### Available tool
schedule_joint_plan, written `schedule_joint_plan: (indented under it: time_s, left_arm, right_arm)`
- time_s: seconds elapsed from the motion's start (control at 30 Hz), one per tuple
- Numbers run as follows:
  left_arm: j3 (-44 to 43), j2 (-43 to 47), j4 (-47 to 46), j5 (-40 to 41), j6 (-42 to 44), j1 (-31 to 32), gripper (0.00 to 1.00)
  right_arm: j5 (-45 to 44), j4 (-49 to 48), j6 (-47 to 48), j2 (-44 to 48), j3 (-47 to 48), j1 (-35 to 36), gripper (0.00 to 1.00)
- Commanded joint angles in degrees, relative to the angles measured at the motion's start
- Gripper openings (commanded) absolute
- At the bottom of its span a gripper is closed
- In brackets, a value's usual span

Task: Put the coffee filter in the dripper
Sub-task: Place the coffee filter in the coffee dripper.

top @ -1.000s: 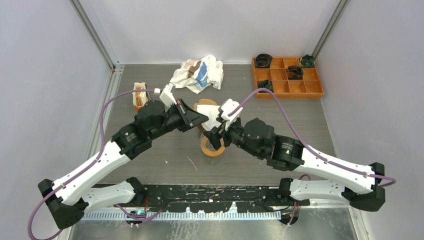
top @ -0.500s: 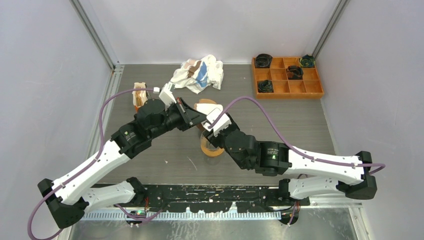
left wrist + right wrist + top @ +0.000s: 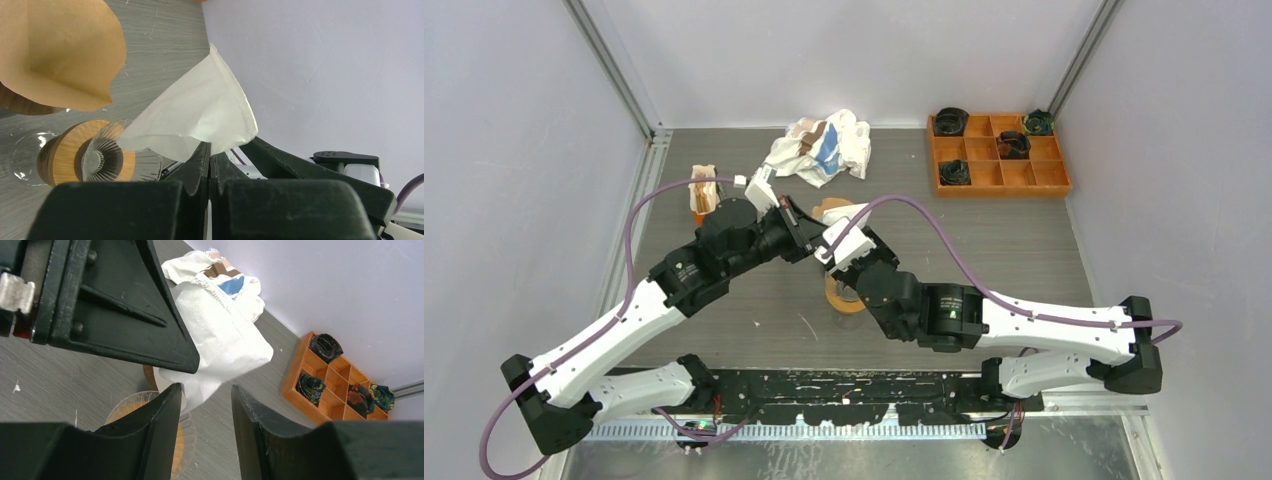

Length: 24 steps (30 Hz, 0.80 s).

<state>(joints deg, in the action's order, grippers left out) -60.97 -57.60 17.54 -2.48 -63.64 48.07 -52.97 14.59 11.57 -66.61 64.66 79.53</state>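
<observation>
Top external view: the two arms meet in the middle of the gray table [image 3: 1044, 250], right over the dripper [image 3: 845, 297].
Left gripper [image 3: 209, 150]: squeezed tight on one edge of the white coffee filter [image 3: 200, 112].
White coffee filter: up in the air. It sticks out from the tips of the left gripper, just above and a bit to the side of the dripper. It is not in the dripper yet.
Right gripper [image 3: 205, 392]: its two black fingers [image 3: 155, 435] stand apart with a gap between them. The low corner of the filter hangs just in front of that gap. I cannot tell if the paper touches a finger.
Dripper: a glass cup with a wooden ring around it. It stands on the table under both grippers.
Brown filter [image 3: 60, 50]: opened up like a cone, just behind the dripper. I cannot tell what it sits on.
Crumpled bag [image 3: 821, 147]: white with blue and brown on it, at the far side of the table.
Orange tray [image 3: 997, 178]: in the far right corner. It has many little boxes, and some hold black things.
Small orange holder [image 3: 703, 195]: far left on the table, with brown paper bits in it.
</observation>
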Motion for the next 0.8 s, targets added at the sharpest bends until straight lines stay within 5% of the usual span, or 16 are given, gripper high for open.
schedule_joint_plan:
  time_s: [0.0,0.5,0.77]
  left_arm:
    - [-1.2,0.6,-4.4,1.2,-1.9,0.6,0.00]
    - [0.3,1.3,-6.6,4.7,-5.2,1.9,0.00]
    - [0.8,1.3,-6.0,5.5,-5.0,2.4,0.00]
  right_arm:
    - [-3.8,-6.2,2.9,0.2,0.2,1.0,0.48]
    - [-6.4,-9.2,4.8,-1.3,-0.7,3.4,0.61]
    - [-13.0,-14.2,7.7,0.8,-2.4,3.6,0.51]
